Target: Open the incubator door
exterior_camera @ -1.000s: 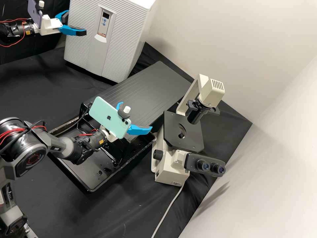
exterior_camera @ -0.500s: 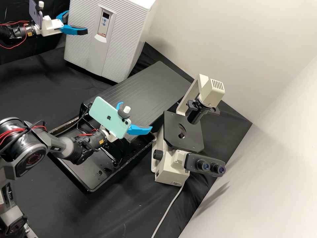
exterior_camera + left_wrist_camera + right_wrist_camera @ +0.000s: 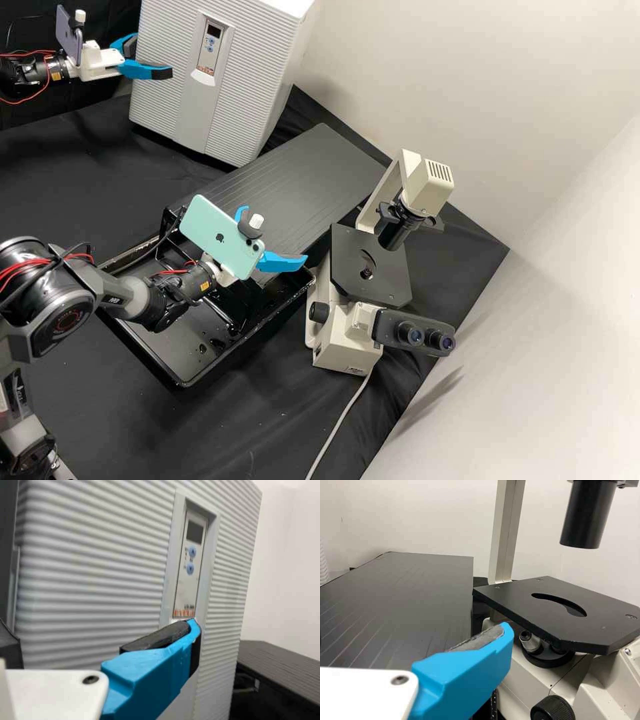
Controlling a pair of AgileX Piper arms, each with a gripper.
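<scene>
The light grey, ribbed incubator point(image 3: 253, 87) stands at the back, its front door shut. My left gripper point(image 3: 152, 59) is by the front's left edge in the high view, fingers spread open; I cannot tell whether a finger touches the incubator. The left wrist view has the incubator front point(image 3: 95, 570) close up, with the control panel point(image 3: 190, 565) beyond the tip of one finger of my left gripper point(image 3: 102, 639). My right gripper point(image 3: 275, 235) stands open above the black tray's far side, and in the right wrist view that gripper point(image 3: 415, 636) has the microscope stage point(image 3: 520, 600) ahead.
A microscope point(image 3: 347, 333) stands right of the black tray point(image 3: 160, 360). Behind that tray a black grooved board point(image 3: 313, 173) reaches towards the incubator's foot. A white wall point(image 3: 533, 133) bounds the right side, and a cable point(image 3: 337, 427) trails from the microscope.
In the high view my left gripper first edged right, then came back left and a little lower. Its fingers remain open. The right arm has kept still.
</scene>
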